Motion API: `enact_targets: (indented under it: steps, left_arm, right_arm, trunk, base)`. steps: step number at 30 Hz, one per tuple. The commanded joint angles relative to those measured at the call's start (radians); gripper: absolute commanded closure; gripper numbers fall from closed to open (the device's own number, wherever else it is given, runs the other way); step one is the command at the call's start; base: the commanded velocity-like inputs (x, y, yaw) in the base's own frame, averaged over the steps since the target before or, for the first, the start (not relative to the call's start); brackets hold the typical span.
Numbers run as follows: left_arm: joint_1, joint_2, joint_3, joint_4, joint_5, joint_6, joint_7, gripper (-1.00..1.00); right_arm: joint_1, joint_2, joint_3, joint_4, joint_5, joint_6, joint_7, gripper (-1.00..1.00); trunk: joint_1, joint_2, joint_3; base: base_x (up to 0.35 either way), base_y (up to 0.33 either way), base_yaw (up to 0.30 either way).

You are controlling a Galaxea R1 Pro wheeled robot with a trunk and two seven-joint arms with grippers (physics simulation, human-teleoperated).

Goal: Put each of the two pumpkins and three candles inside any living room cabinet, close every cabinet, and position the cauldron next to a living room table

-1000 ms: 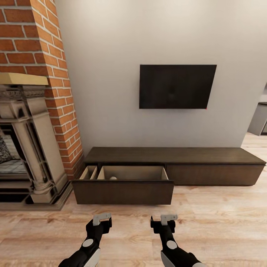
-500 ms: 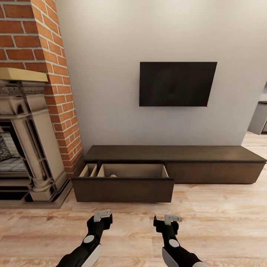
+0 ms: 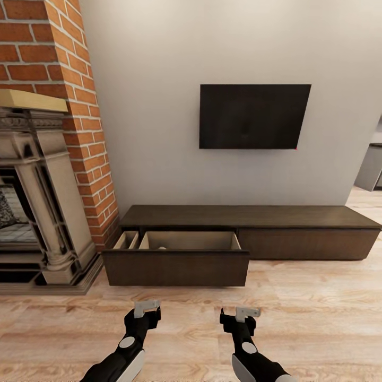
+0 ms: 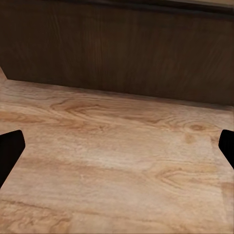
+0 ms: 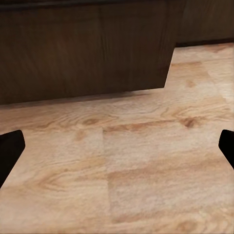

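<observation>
- Since a second ago the whole head view has slid: the television (image 3: 254, 116) sits higher in the picture and the cabinet's open drawer (image 3: 176, 261) a touch higher too, a shift of the camera rather than of the furniture; both arms have stayed at about the same place in the picture.
- The cabinet (image 3: 249, 216), a long, low, dark-brown unit, runs along the foot of the pale wall, its left end against the brick fireplace (image 3: 50, 159).
- The drawer at the cabinet's left end stands pulled out over the wood floor (image 3: 318, 318), a small pale object just visible inside; it is too small to identify.
- The left gripper (image 3: 147, 309) and right gripper (image 3: 244, 312) hover above the floor just in front of that drawer's front panel, apart from it.
- Both grippers are spread wide, fingers (image 4: 9, 148) at the picture's edges, holding nothing.
</observation>
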Motion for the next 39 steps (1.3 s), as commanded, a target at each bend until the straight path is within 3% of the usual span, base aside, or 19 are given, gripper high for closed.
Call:
enact_targets:
  steps: [1, 4, 15, 39]
  left_arm:
    - [-0.001, 0.002, -0.008, 0.0, 0.011, -0.006, 0.008, -1.0]
    - [-0.001, 0.002, -0.009, 0.001, 0.01, -0.006, 0.008, -1.0]
    - [-0.001, 0.002, -0.009, 0.006, 0.01, -0.005, 0.008, -1.0]
    - [-0.001, 0.002, -0.009, 0.008, 0.012, -0.003, 0.008, -1.0]
  right_arm:
    - [-0.001, 0.0, 0.009, 0.0, -0.009, -0.005, -0.005, -1.0]
    - [-0.001, 0.0, 0.008, 0.0, -0.009, -0.005, -0.005, -1.0]
    - [-0.001, 0.0, 0.008, 0.0, -0.009, -0.006, -0.005, -1.0]
    - [-0.001, 0.0, 0.008, 0.0, -0.01, -0.006, -0.005, -1.0]
  trunk:
    - [0.004, -0.008, -0.004]
    - [0.015, -0.029, -0.014]
    - [0.015, -0.029, -0.014]
    - [0.015, -0.029, -0.014]
  base:
    - [0.0, 0.0, 0.0]
    - [0.0, 0.0, 0.0]
    - [0.023, 0.0, 0.0]
    - [0.317, 0.0, 0.0]
